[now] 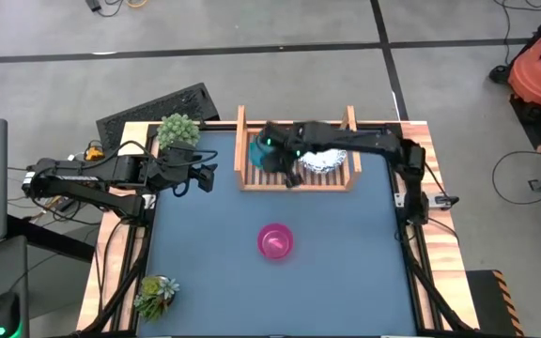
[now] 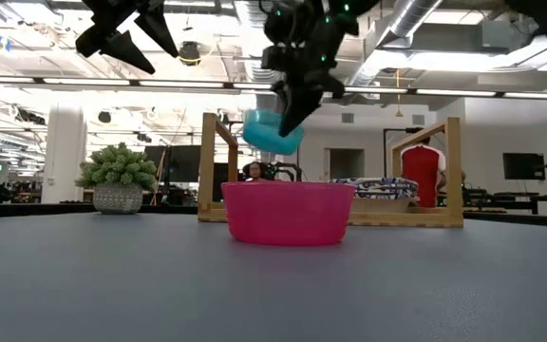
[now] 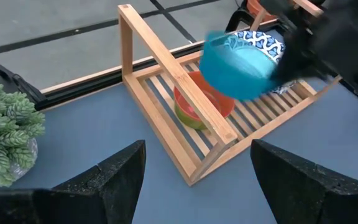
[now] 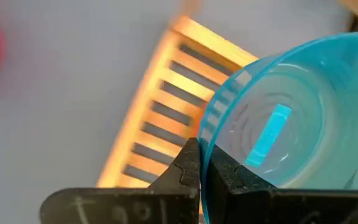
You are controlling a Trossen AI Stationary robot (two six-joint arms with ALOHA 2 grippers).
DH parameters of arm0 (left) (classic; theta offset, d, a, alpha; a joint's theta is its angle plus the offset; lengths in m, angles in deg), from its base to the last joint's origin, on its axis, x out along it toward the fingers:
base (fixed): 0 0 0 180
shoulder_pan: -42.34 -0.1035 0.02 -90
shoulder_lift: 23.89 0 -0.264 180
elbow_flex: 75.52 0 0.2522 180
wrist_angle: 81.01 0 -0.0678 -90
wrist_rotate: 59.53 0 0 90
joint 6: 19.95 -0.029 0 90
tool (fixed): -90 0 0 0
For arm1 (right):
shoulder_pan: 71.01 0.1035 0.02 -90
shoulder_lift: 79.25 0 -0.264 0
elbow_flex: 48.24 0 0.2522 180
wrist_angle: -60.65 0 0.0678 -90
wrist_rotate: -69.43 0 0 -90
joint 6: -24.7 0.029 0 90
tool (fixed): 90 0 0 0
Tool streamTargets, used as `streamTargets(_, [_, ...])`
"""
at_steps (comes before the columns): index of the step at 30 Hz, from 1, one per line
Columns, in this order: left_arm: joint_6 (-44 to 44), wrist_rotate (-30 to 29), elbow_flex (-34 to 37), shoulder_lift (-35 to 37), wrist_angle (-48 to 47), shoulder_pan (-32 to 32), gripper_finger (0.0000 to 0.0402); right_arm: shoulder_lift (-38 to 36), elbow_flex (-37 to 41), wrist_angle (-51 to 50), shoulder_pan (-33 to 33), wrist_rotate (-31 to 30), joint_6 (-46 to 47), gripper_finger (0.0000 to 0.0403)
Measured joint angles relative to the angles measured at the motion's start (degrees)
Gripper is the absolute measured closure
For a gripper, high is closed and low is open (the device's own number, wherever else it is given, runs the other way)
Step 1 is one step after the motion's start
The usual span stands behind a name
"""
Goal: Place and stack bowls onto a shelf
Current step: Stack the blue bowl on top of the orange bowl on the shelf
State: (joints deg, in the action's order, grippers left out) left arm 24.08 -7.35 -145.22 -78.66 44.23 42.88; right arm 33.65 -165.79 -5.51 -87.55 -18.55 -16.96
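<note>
My right gripper is shut on a teal bowl, held above the left part of the wooden shelf. Below it a red bowl sits nested in a green bowl on the shelf's slats. White bowls with blue patterned rims sit on the slats toward the shelf's right. A magenta bowl stands upright on the table's middle. My left gripper is open and empty, left of the shelf. My right gripper pinches the teal bowl's rim between its two fingers, one finger inside the bowl and one outside. The bowl is lifted clear of the shelf and tilted, as the low view shows.
A potted plant stands by the shelf's left end, another at the table's near left corner. A black slab lies beyond the far left edge. The blue table lies open around the magenta bowl.
</note>
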Motion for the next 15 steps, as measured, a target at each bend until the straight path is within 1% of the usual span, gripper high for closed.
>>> streamTargets(3, [0.0,0.0,0.0,0.0,-0.2,0.0,0.0127,1.9,-0.2,2.9,-3.1,1.2,1.2,0.0381])
streamTargets(4, [0.0,0.0,0.0,0.0,-0.3,0.0,0.0127,2.3,0.0,2.4,-3.9,1.8,1.6,0.0381])
streamTargets(7, [0.0,0.0,0.0,0.0,-0.6,0.0,0.0127,4.3,-0.1,2.3,-4.3,2.8,1.8,0.0381])
streamTargets(10, [0.0,0.0,0.0,0.0,-0.8,0.0,0.0127,5.4,0.1,-0.1,-4.3,4.1,1.4,0.0381])
streamTargets(12, [-0.4,-0.3,0.0,0.0,-0.9,0.0,0.0127,6.9,-0.1,1.4,-3.6,3.8,0.4,0.0381])
streamTargets(15, [-0.8,-0.5,0.0,0.0,-0.9,0.0,0.0127,8.5,0.2,0.1,-3.8,1.4,0.7,0.038])
